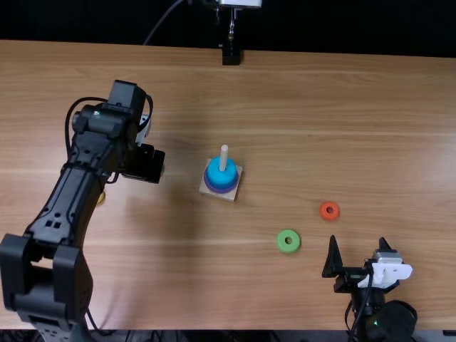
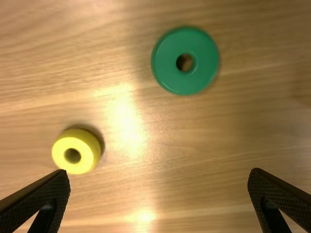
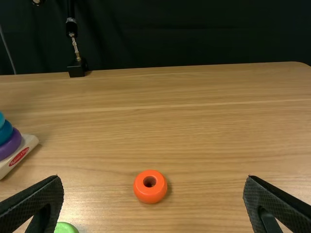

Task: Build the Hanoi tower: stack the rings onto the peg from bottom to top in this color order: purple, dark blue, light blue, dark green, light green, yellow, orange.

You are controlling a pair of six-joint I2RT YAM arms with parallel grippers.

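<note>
Nearest the overhead camera stands the left arm (image 1: 71, 185), raised over the left part of the table (image 1: 342, 128), its gripper (image 1: 154, 167) hanging left of the peg base (image 1: 226, 197). Seen from above, it covers part of the yellow ring (image 2: 73, 168). The left wrist view presents this ring whole, with the dark green ring (image 2: 203, 58) lying flat and well apart from it. Both rings are ahead of the left gripper's fingers, which are spread wide with nothing between them.

At the near edge, the right arm (image 1: 388, 320) holds its gripper (image 1: 358, 244) raised, fingers likewise parted and empty. Near it lie the orange ring (image 1: 330, 216) and, nearer the peg base, the light green ring (image 1: 288, 249). In the right wrist view the orange ring is whole, while the light green one shows a rim beside a finger.

Upright on the peg base is the peg (image 1: 224, 158), its tip bare. It bears three rings: purple (image 3: 9, 145) at the bottom, dark blue (image 3: 5, 132) next, light blue (image 3: 1, 119) uppermost. The right wrist view gives their layers in profile, along with a red oval mark (image 3: 19, 156) on the base's side.
</note>
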